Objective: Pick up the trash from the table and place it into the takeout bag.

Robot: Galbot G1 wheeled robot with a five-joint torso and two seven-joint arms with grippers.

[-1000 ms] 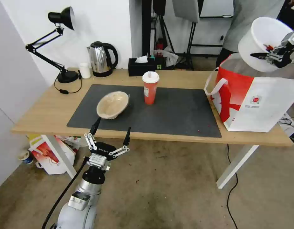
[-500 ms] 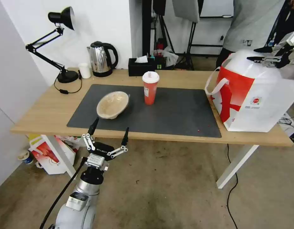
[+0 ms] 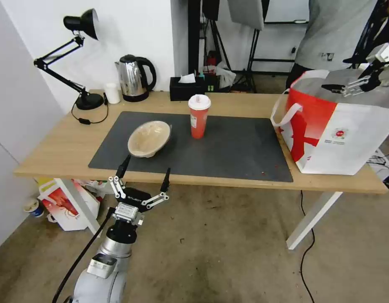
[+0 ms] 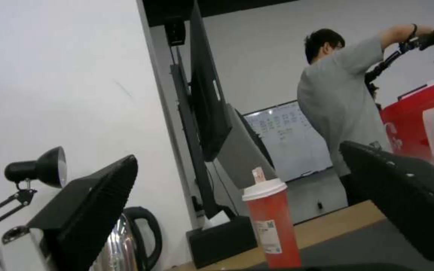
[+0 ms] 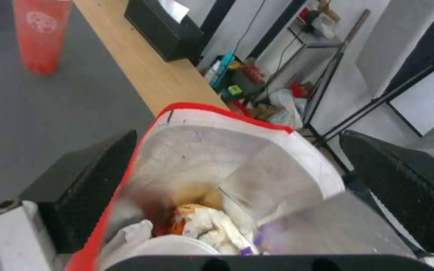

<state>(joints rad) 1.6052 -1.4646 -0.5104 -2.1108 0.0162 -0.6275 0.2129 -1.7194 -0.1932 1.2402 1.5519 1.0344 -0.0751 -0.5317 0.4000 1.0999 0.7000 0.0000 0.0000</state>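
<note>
So far we count one item in: the big white bowl [image 5: 174, 246] lies inside the takeout bag [image 3: 329, 139], directly under our empty, spread right gripper [image 3: 343, 88]. Two remain on the table [image 3: 59, 147]: the beige bowl [image 3: 149, 138] and the red cup [image 3: 199, 115], both just beyond our spread, empty left gripper [image 3: 144, 176]. Kettle [image 3: 133, 78] and lamp [image 3: 76, 63] stand well behind; nothing obstructs.

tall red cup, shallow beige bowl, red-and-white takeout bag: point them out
tall red cup with white lid [image 3: 199, 122]: head view, on its red side wall
shallow beige bowl [image 3: 149, 138]: head view, on its inner surface
large red-and-white takeout bag [image 3: 354, 139]: head view, on its white front panel
</note>
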